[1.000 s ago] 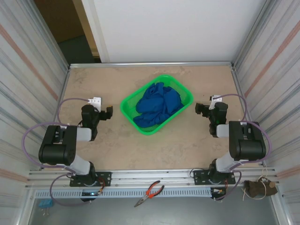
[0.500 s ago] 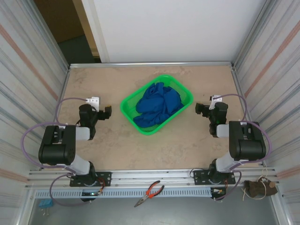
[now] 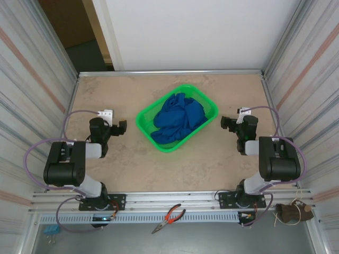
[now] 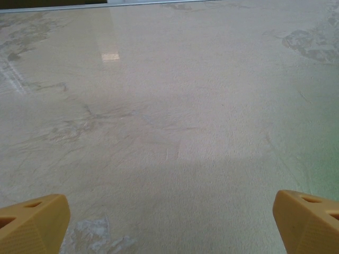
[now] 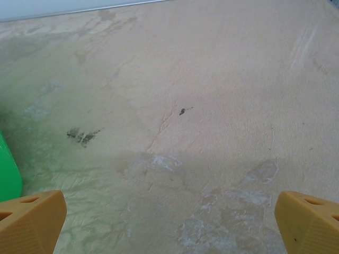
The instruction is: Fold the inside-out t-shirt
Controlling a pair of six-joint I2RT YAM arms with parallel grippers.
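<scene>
**Clerk:** Surfaces and containers, largest first?

**Inspector:** The table [image 3: 132, 169] is bare ahead of both sets of jaws. The green basket [image 3: 145, 114] sits between them, inward of each; its rim edges into the right wrist view beside the left-hand finger. The blue t-shirt [image 3: 177, 119] lies bunched inside the basket, heaped to about rim height.

**Clerk:** Jaws?

**Inspector:** The left gripper [image 3: 121, 128] and right gripper [image 3: 225, 123] are both spread wide, released, holding nothing, low over the table and apart from the basket.

**Clerk:** Hazards?

**Inspector:** In my judgement, a pinch into that heap would likely catch several layers at once, so the shirt would come out as a wad. The basket looks light and may lift or slide with the cloth. Fabric could also snag on the mesh wall.

**Clerk:** Anything not verified?

**Inspector:** Collar, sleeves and hem cannot be told apart. Seams or print are too small to make out. The lower folds are hidden by the basket walls.
</scene>
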